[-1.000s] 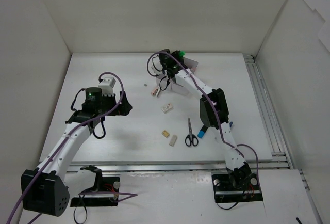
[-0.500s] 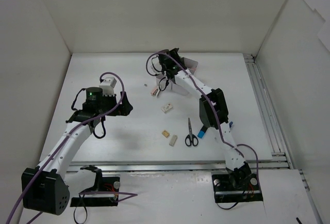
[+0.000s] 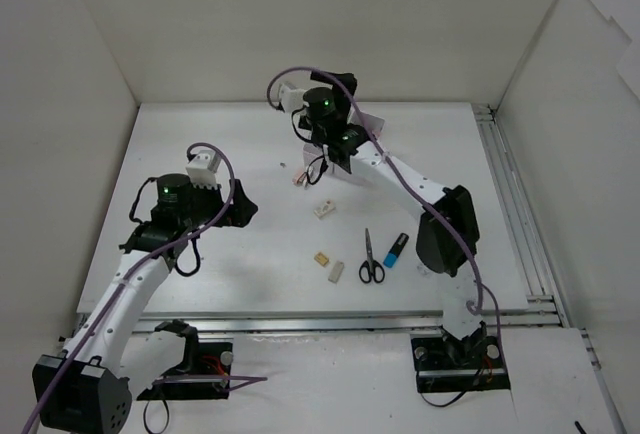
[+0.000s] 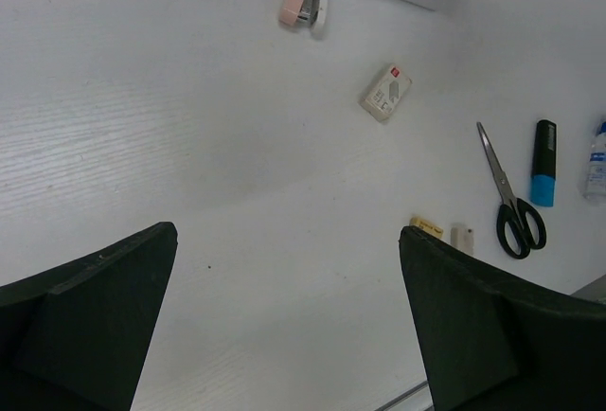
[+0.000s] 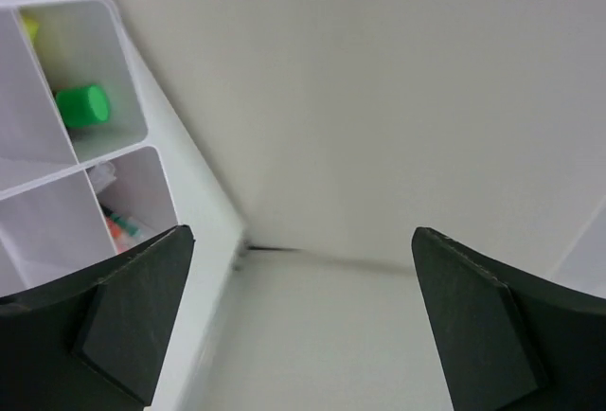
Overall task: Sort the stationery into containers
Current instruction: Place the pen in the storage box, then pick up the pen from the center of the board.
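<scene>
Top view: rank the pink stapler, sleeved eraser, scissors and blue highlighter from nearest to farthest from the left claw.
1. pink stapler, right of the left claw, slightly farther back.
2. sleeved eraser, mid-table.
3. scissors, toward the front edge.
4. blue highlighter, just right of the scissors.

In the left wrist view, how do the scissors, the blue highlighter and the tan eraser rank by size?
1. scissors
2. highlighter
3. tan eraser
They lie close together, so nearness hardly matters.

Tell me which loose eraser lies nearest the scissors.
The plain white eraser, right beside the scissors at their handles; the tan eraser and the printed-sleeve eraser lie farther off.
</scene>
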Controlling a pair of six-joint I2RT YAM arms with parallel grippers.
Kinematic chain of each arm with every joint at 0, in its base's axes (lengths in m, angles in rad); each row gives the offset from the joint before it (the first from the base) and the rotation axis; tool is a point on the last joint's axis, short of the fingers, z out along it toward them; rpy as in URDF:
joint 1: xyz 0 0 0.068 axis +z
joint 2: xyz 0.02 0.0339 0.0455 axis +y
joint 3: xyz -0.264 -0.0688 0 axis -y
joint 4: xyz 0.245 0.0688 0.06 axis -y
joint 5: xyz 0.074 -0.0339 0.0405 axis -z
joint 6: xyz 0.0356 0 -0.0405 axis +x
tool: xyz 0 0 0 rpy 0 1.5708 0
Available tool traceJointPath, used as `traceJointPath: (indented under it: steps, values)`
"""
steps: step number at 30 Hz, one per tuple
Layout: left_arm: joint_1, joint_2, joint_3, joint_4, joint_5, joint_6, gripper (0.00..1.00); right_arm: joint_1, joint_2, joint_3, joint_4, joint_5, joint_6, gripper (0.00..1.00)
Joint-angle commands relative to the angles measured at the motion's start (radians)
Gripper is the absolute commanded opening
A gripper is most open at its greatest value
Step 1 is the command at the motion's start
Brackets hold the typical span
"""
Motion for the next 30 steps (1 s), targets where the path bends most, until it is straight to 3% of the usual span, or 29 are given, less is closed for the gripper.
traceJointPath:
  steps: [1, 2, 4, 6, 8, 12, 16, 30]
  values:
    - [0.007, -0.037, -0.008, 0.049, 0.06, -0.021, 0.99, 0.006, -0.327, -0.151, 0.172, 0.184, 0.613, 0.98]
    - [0.007, -0.047, -0.023, 0.063, 0.077, -0.025, 0.99, 0.003, -0.372, -0.241, 0.029, 0.227, 0.909, 0.98]
    - [0.007, -0.052, -0.035, 0.074, 0.087, -0.044, 0.99, -0.01, -0.514, -0.337, -0.148, 0.238, 1.238, 0.98]
    - [0.007, -0.055, -0.036, 0.068, 0.094, -0.047, 0.99, -0.023, -0.62, -0.553, -0.25, 0.129, 1.621, 0.98]
    - [0.007, -0.058, -0.042, 0.068, 0.1, -0.059, 0.99, -0.051, -0.783, -0.796, -0.256, 0.044, 1.864, 0.98]
    - [-0.012, -0.054, -0.06, 0.102, 0.109, -0.076, 0.99, -0.068, -0.973, -1.025, -0.312, -0.08, 2.037, 0.98]
    - [-0.021, -0.028, -0.055, 0.106, 0.12, -0.084, 0.99, -0.062, -1.004, -1.135, -0.384, -0.137, 2.16, 0.98]
    - [-0.021, -0.026, -0.066, 0.086, 0.077, -0.085, 0.99, 0.006, -0.716, -1.253, -0.41, -0.236, 2.455, 0.98]
